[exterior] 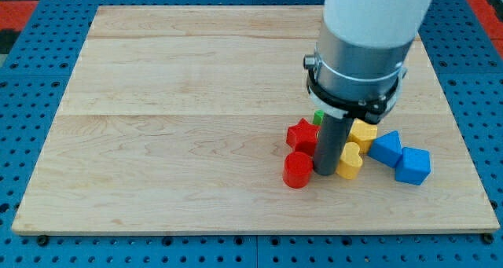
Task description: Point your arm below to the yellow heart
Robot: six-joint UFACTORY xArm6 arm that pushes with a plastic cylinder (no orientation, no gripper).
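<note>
My tip (pixel 324 172) rests on the wooden board (pixel 181 119) in the middle of a cluster of blocks, low and toward the view's right. There is no hand to open or close here — the arm ends in a plain dark rod that grasps nothing, and its lower end stands between the blocks.

The yellow heart (pixel 350 160) lies just beside the tip at about 3 o'clock, apparently touching the rod's side; whether they truly touch I cannot tell. So the tip sits level with the heart's lower half, on its left in the view, not beneath it.

Around the tip, by the clock:
- red cylinder (pixel 297 170) at 9 o'clock, close against the rod
- red star (pixel 302 134) at 11 o'clock, just above the cylinder
- green block (pixel 318 117) at 12 o'clock, mostly hidden behind the rod, shape unclear
- a second yellow block (pixel 364 132) at 1 o'clock, directly above the heart — its shape is partly hidden
- 2 blue blocks farther out at 3 o'clock: a blue triangle-like block (pixel 385 148) and a blue cube (pixel 413 166), touching each other

The arm's wide grey and white body (pixel 361 40) fills the view's top right
</note>
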